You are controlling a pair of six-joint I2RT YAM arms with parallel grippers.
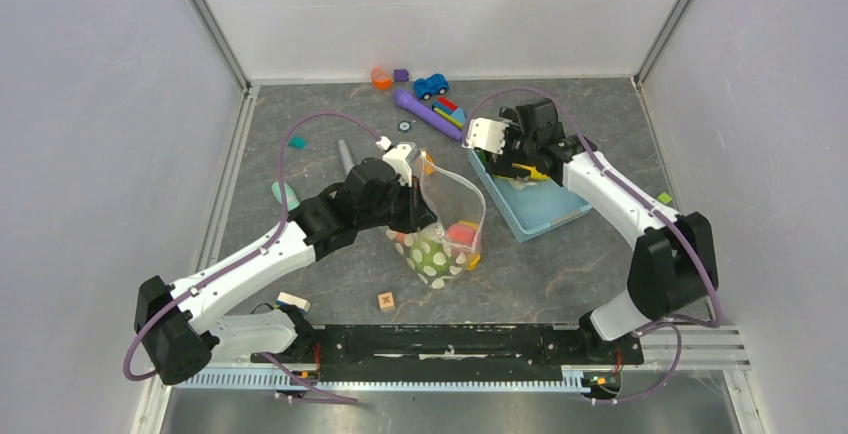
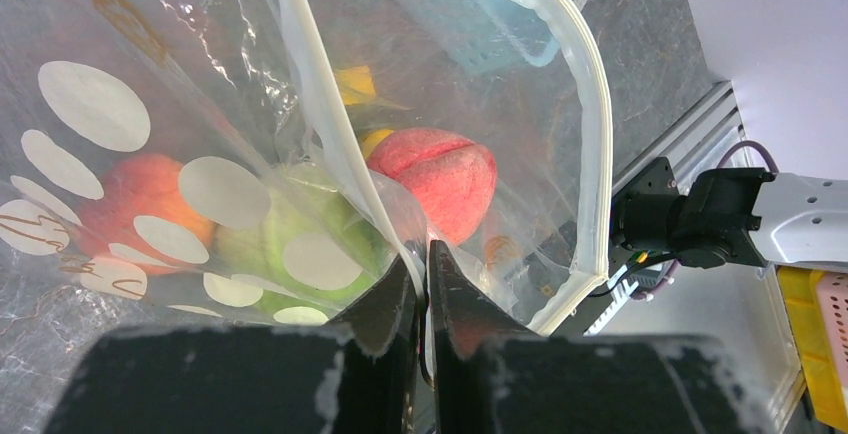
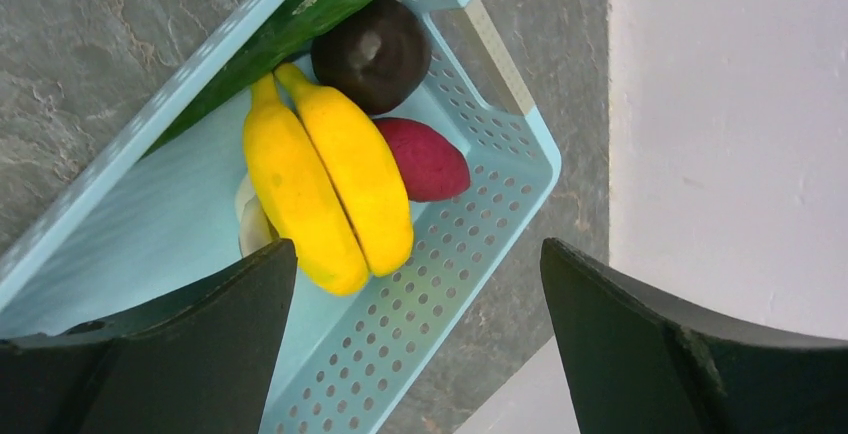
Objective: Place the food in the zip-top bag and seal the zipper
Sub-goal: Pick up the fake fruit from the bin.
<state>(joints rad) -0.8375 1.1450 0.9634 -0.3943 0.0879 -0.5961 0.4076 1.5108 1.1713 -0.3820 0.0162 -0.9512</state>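
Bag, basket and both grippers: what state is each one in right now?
zip-top bag, held up by its rim, mouth open, peach visible inside.
zipper, unsealed.
left gripper, shut on the bag's rim.
right gripper, open above the basket.
basket, holds banana bunch and other pieces.

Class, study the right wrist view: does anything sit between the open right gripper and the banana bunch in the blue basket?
Nothing visible does. The right gripper hangs open over the basket, and the banana bunch lies on top, uncovered. The dark piece, red piece and green one sit beside it, not over it.
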